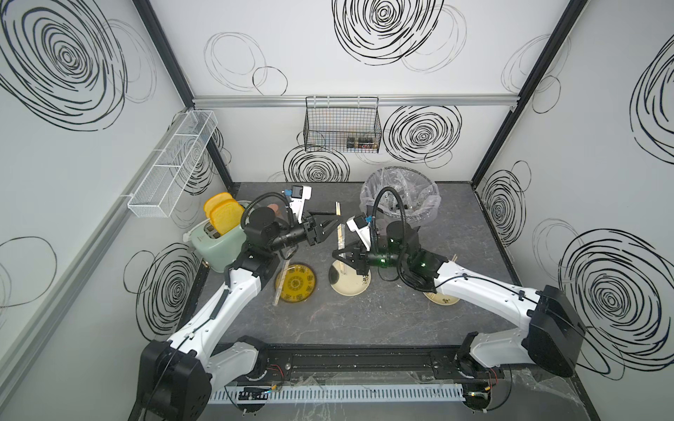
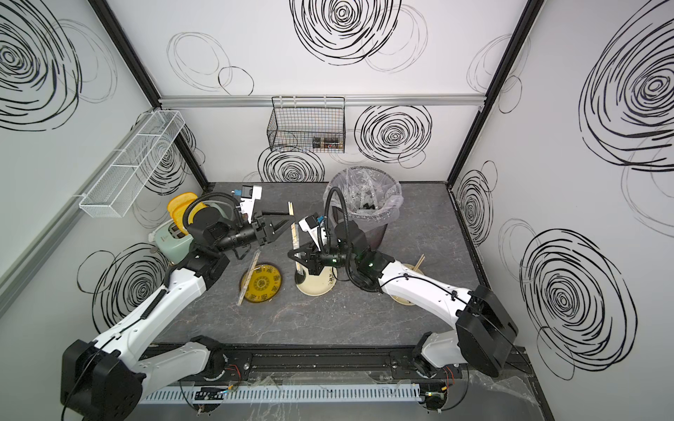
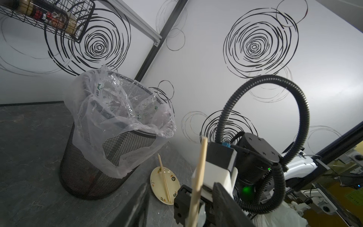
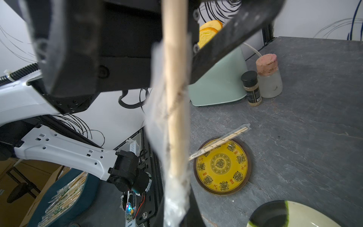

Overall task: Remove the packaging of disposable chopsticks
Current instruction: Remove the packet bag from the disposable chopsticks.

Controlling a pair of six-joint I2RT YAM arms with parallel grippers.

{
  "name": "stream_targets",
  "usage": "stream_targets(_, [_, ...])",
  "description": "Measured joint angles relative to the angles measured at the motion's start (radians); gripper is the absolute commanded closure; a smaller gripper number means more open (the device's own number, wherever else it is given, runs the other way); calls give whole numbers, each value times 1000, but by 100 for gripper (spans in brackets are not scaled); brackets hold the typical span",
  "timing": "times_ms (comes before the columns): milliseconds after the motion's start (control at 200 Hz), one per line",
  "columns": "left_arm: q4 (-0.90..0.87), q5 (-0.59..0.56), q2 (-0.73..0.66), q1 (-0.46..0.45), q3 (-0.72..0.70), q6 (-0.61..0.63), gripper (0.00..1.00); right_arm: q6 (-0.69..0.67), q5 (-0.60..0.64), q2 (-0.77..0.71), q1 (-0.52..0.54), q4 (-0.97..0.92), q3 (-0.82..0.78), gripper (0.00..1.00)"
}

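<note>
Three pairs of disposable chopsticks are in view. The held pair [image 1: 340, 237] stands nearly upright in the air over a cream plate [image 1: 350, 289]. A crumpled clear sleeve [image 4: 157, 98] wraps its lower part, and its upper end is bare wood. The right gripper [image 1: 341, 260] has its fingers clenched on the sleeve at the lower end. The left gripper [image 1: 335, 225] is level with the upper part, with its fingers spread apart and the stick at their tips. Whether they touch it I cannot tell. The second pair [image 4: 220, 141], inside its own wrapper, lies across the rim of a yellow plate [image 1: 301, 288]. The third pair [image 3: 164, 179], bare, rests on another cream dish [image 3: 172, 182] beside the mesh bin [image 3: 82, 173] with its clear liner [image 3: 98, 121]. All of it sits on the grey bench [image 1: 364, 320].
</note>
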Motion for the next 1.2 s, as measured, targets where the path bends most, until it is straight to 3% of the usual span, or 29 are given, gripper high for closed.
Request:
stream_targets(185, [11, 26, 44, 3, 36, 2, 70, 3, 4, 0, -1, 0, 0, 100])
stream_targets(355, [41, 61, 54, 3, 37, 6, 100, 8, 13, 3, -4, -7, 0, 100])
stream_targets(515, [76, 72, 59, 18, 24, 11, 100, 3, 14, 19, -6, 7, 1, 100])
stream_targets(640, [174, 74, 59, 52, -37, -33, 100, -5, 7, 52, -6, 13, 8, 70])
stream_targets(720, [237, 68, 65, 95, -69, -71, 100, -12, -3, 74, -6, 10, 8, 61])
stream_targets(775, [288, 64, 70, 126, -89, -101, 100, -15, -8, 87, -6, 4, 8, 62])
stream_targets(1091, [489, 68, 100, 197, -170, -236, 100, 2, -26, 128, -6, 5, -4, 99])
stream_targets(1201, [521, 77, 117, 211, -185, -270, 100, 10, -27, 135, -5, 6, -7, 100])
